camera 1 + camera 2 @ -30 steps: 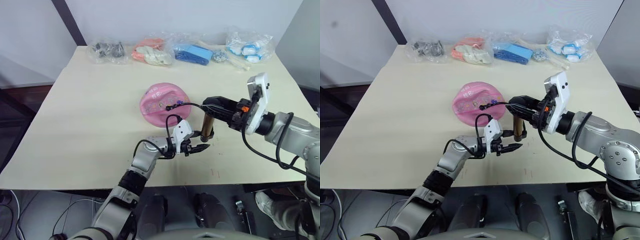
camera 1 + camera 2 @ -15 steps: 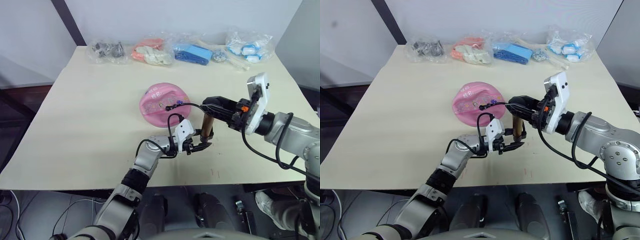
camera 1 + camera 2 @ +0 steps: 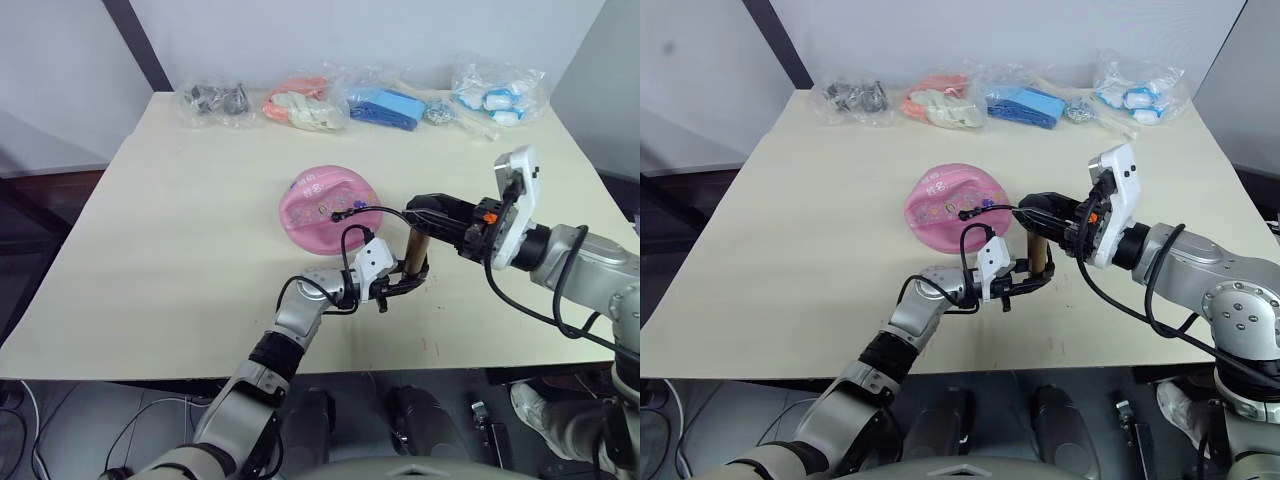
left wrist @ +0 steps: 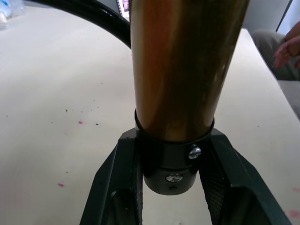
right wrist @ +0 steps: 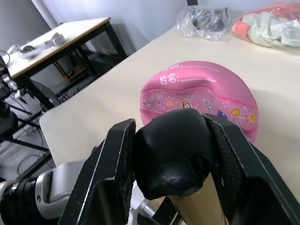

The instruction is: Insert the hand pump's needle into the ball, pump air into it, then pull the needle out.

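The hand pump (image 3: 413,256) is held upright above the table, a gold-brown barrel with black caps. My right gripper (image 3: 414,213) is shut on its black top cap (image 5: 172,157). My left gripper (image 3: 404,284) reaches in low from the left, and its fingers (image 4: 123,173) press both sides of the black bottom cap (image 4: 171,164). The pink ball (image 3: 326,205), flattened and stickered, lies just behind and left of the pump. A thin black hose (image 3: 378,210) arcs from the pump's top to the ball. Its needle end (image 3: 337,214) rests at the ball's surface; how deep it sits I cannot tell.
Clear bags line the table's far edge: dark metal parts (image 3: 213,100), orange-white items (image 3: 300,106), blue items (image 3: 385,106), white-blue items (image 3: 497,95). The table's front edge (image 3: 330,372) lies close below my arms. A person's hand (image 4: 288,47) shows beyond the table.
My left gripper has slid right above the table to the pump's base, and its fingers now clasp the bottom cap. The right gripper and pump have stayed put.
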{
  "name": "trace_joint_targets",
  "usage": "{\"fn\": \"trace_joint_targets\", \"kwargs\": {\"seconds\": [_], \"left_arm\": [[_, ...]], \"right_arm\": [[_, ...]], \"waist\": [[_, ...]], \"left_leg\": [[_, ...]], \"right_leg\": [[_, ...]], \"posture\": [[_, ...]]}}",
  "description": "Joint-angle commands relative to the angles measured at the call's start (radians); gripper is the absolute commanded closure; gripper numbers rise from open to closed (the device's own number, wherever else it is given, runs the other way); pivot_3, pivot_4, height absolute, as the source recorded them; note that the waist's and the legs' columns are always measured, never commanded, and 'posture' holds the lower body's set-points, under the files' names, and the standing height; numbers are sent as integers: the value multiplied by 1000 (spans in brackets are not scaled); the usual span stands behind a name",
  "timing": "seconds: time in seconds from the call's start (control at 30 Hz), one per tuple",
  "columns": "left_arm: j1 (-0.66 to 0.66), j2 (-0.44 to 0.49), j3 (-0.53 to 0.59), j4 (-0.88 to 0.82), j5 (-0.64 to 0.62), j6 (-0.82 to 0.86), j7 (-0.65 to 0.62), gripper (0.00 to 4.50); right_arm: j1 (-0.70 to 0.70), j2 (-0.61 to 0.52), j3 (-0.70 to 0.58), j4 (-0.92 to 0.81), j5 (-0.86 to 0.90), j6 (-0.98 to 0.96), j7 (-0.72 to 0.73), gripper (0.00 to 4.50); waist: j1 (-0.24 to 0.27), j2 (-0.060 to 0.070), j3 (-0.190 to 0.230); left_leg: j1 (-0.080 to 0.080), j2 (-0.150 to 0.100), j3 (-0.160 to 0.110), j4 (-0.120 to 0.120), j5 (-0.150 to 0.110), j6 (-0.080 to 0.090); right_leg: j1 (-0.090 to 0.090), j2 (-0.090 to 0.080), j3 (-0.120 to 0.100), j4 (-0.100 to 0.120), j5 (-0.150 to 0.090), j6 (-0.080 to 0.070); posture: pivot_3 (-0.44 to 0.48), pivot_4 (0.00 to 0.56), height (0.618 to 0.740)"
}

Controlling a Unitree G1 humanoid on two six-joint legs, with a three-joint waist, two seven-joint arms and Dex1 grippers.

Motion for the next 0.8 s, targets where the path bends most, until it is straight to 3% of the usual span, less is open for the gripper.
{"fn": "trace_joint_targets", "kwargs": {"seconds": [0.03,0.27,0.6,0.8], "left_arm": [[-18,-1,-16,69,30,-70,-10,3384],[-68,11,-31,235,80,-178,-38,3384],[-62,24,-66,369,171,-180,-21,3384],[-51,18,-67,392,171,-173,-16,3384]], "right_arm": [[8,-33,3,-15,-66,-35,70,2811],[45,-94,38,20,-197,-79,217,2811],[85,-99,116,81,-370,-146,312,2812],[8,-71,77,99,-296,-105,310,2812]], "waist": [[0,0,0],[0,0,0],[-1,-1,0],[-3,-2,-3]], "left_leg": [[0,0,0,0,0,0],[0,0,0,0,0,0],[1,0,0,0,0,0],[5,0,0,1,0,0]], "right_leg": [[0,0,0,0,0,0],[0,0,0,0,0,0],[1,0,0,0,0,1],[3,0,0,1,0,1]], "posture": [[0,150,740],[0,150,740],[0,150,740],[0,150,740]]}}
